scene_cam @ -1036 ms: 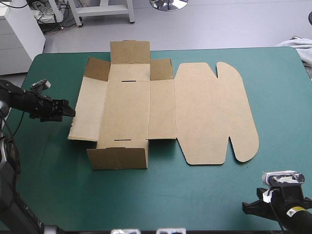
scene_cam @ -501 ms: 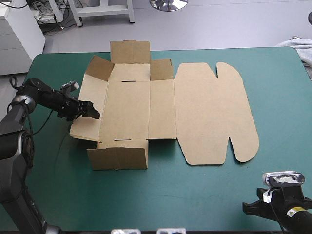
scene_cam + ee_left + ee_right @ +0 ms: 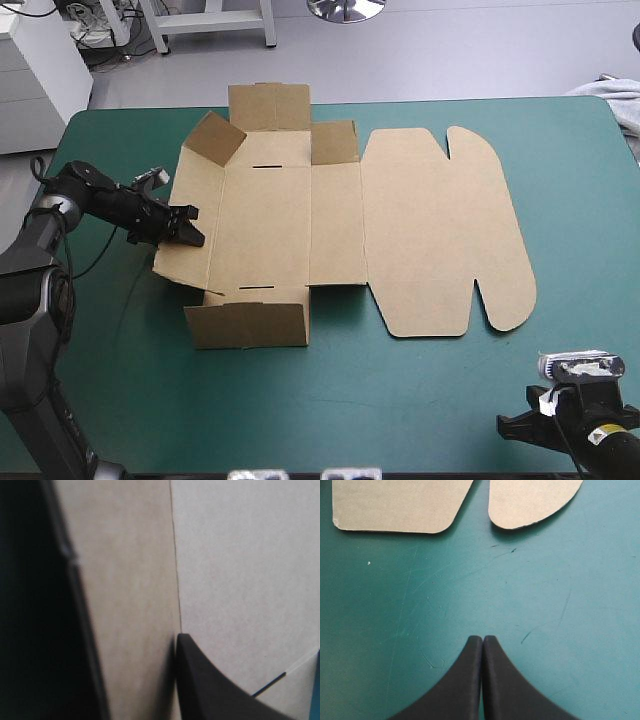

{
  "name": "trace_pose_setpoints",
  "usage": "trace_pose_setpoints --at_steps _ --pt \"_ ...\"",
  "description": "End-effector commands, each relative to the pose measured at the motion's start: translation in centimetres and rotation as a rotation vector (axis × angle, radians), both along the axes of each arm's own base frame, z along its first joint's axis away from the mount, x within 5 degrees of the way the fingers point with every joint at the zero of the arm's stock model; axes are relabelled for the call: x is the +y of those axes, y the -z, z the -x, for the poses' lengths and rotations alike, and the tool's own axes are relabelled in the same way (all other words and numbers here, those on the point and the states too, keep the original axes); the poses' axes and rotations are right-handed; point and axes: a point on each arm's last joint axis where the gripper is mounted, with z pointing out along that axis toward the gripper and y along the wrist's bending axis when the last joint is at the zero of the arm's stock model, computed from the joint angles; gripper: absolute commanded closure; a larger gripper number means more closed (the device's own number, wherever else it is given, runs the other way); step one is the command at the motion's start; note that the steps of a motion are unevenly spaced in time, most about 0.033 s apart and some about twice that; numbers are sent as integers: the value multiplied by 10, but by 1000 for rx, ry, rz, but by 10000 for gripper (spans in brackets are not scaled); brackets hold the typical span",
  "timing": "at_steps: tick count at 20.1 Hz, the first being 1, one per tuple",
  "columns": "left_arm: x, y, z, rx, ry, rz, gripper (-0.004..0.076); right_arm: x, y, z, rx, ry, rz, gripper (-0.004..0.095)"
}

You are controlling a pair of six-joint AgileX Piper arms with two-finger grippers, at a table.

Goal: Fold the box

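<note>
Across the middle of the teal-green table cover (image 3: 400,400): brown cut-board box (image 3: 270,230), mostly flat, a little nearer the left edge than the right. Spreads its wide lid panel with two rounded ears (image 3: 440,230) flat toward the right. Shows a short end flap (image 3: 268,105) flat at the far side and another (image 3: 245,325) at the near side, with a small corner flap (image 3: 212,140) standing up at the far left. Tilts up along its long left wall panel (image 3: 195,185) (near corner off the cover).

At that wall, left gripper with broad black fingers (image 3: 190,227): closing on the panel, board between the fingers. In the left wrist view, one black finger (image 3: 215,685) against the inner face right at the crease, the other side only a dark mass.

Well apart, by the table's near right corner, right gripper (image 3: 482,639): pinched together into one pointed arch, holding nothing, over bare cover, the lid's two rounded edges just ahead of it.

At the far right corner, a pale grey cloth (image 3: 612,98) (only partly in view).
</note>
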Motion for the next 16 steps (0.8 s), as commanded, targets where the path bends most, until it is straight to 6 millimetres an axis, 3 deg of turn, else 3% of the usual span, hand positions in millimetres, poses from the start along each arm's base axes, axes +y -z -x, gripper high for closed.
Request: trace_pose_setpoints --at_steps 1,4,7,10,16 --pt "-9 -29 7 -10 36 66 734 0 -11 -4 -66 8 -9 925" --pt "-11 -34 10 -41 89 21 734 0 -11 -4 -66 8 -9 925" --pt "-19 -64 13 -141 214 -206 734 0 -11 -4 -66 8 -9 925" --pt "-34 -106 18 -313 333 -430 734 0 -11 -4 -66 8 -9 925" --pt "-71 -153 34 -603 484 -552 734 0 -11 -4 -66 8 -9 925"
